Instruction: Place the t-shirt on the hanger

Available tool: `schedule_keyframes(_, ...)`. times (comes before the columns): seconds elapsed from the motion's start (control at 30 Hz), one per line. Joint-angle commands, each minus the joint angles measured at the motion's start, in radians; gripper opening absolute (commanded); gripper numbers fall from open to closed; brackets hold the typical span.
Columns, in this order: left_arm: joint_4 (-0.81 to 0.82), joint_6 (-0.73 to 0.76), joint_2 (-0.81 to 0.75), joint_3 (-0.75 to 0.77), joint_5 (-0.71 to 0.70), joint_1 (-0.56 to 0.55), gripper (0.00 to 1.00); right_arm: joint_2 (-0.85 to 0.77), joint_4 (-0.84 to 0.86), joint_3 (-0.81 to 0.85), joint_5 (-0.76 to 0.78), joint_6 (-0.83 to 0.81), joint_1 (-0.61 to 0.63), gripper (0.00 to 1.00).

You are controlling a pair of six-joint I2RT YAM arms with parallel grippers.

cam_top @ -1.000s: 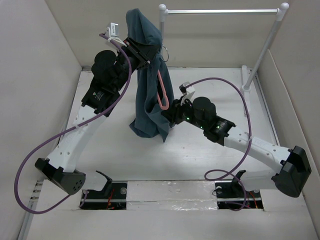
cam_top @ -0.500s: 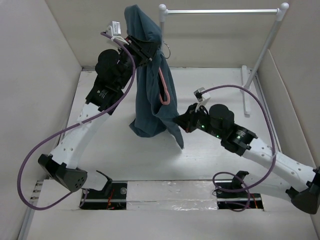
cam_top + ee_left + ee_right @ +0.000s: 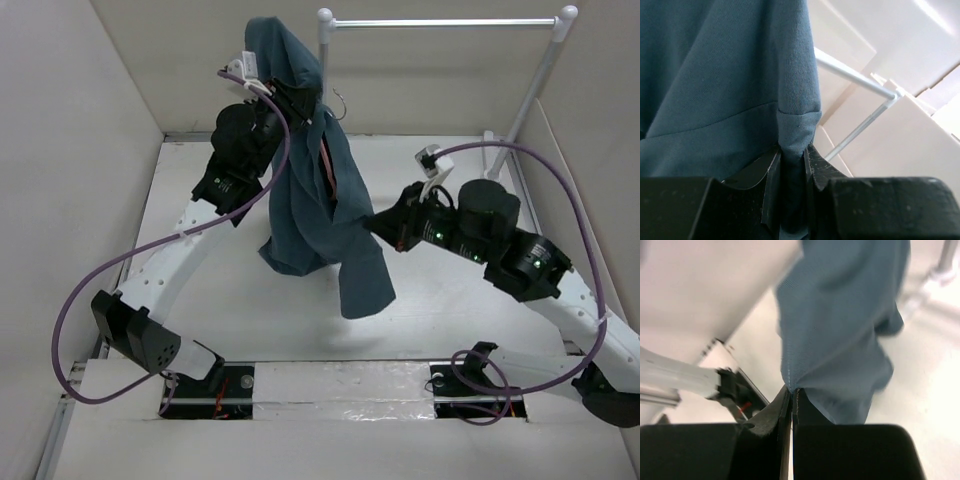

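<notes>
Teal t-shirt (image 3: pixel 300 215) hung over the tabletop (image 3: pixel 220 300), its top pinched tight between the left fingers (image 3: pixel 816 167); the right fingers (image 3: pixel 771 415) were clamped on a lower edge, held out rightward. The pink hanger (image 3: pixel 324 160) showed partly inside the fabric

hanger (image 3: pixel 325 165) mostly hid under t-shirt (image 3: pixel 300 220), R arm base (image 3: pixel 612 395) cut by edge, R wrist view blurry

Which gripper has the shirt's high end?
The left gripper, jaws shut on the t-shirt up beside the rack post; the right gripper pinches a lower edge.
</notes>
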Motion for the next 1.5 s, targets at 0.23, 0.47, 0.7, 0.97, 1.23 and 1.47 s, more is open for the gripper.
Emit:
schedule_keyframes(0.23,0.128,-0.203,-0.108,-0.219,0.186,-0.001,0.00,0.177,-0.007,0.135,-0.122,0.038,0.009,0.00)
schedule_keyframes(0.47,0.122,-0.370,-0.200,-0.359,0.382,0.118,0.00,0.221,-0.111,0.096,-0.079,0.055,0.052,0.05)
schedule_keyframes(0.7,0.126,-0.427,-0.252,-0.494,0.461,0.128,0.00,0.205,-0.159,0.170,-0.007,0.039,0.052,0.77)
schedule_keyframes(0.97,0.154,-0.458,-0.246,-0.507,0.497,0.128,0.00,0.251,0.048,0.110,-0.070,0.068,-0.002,0.69)
schedule_keyframes(1.23,0.180,-0.482,-0.249,-0.506,0.537,0.128,0.00,0.247,0.293,-0.023,-0.191,0.121,-0.077,0.64)
schedule_keyframes(1.47,0.228,-0.516,-0.262,-0.536,0.580,0.128,0.00,0.274,0.493,-0.101,-0.477,0.155,-0.157,0.62)
